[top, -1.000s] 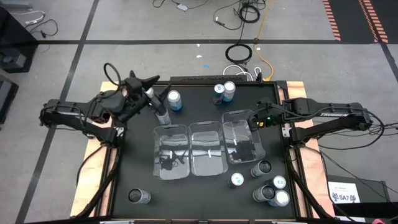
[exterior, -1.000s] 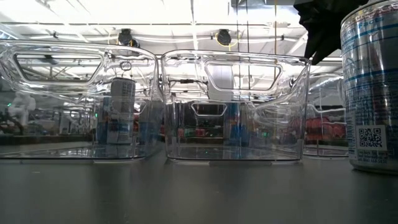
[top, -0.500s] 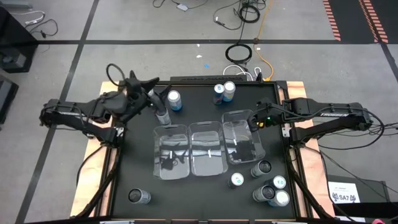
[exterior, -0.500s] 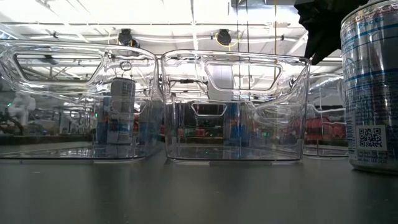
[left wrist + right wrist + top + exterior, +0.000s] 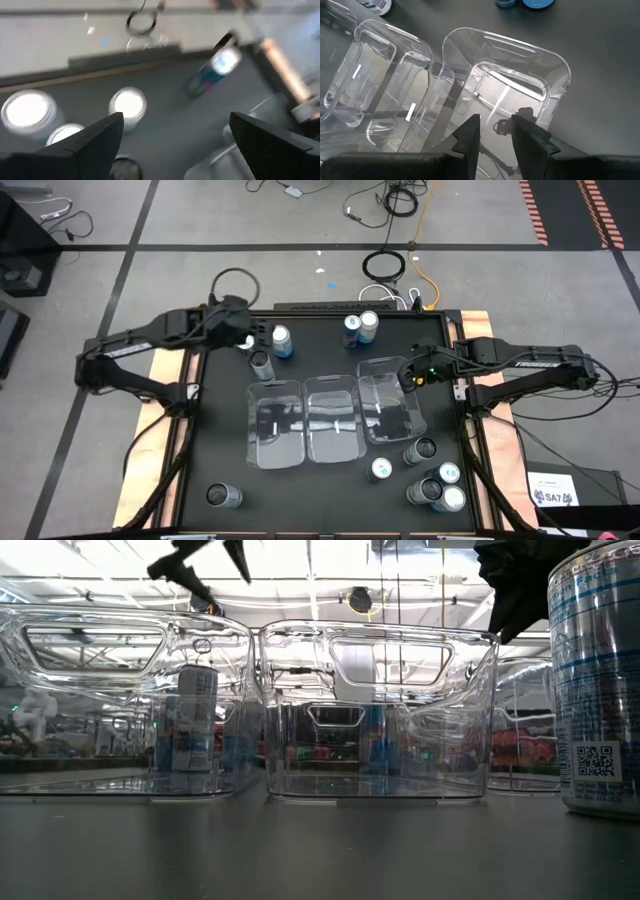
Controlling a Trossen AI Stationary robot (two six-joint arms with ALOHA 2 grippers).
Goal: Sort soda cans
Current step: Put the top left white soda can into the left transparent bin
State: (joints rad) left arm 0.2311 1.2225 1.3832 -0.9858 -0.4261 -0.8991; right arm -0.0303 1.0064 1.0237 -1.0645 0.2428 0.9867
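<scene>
My left pincer (image 5: 248,340) hangs above the far-left part of the black bench (image 5: 220,450), fingers spread wide and holding nothing. Just below it, on the near side, stands a dark grey can (image 5: 262,365); a blue-and-white can (image 5: 281,340) stands just beside it toward the bench middle. Farther along the far edge, well apart from this pincer, two more cans (image 5: 359,327) stand touching.

My right pincer (image 5: 408,377) hovers over the far end of the right-hand clear bin (image 5: 388,412). In the right wrist view its fingers (image 5: 470,134) stand close together with a narrow gap and nothing between them. Beside that bin, toward my left pincer, lie the middle bin (image 5: 333,418) and the left bin (image 5: 274,423), side by side.

On the near side of my right pincer, past the right-hand bin, five cans (image 5: 432,478) cluster on the bench. One lone can (image 5: 224,497) stands at the near-left corner, well apart from both pincers.
</scene>
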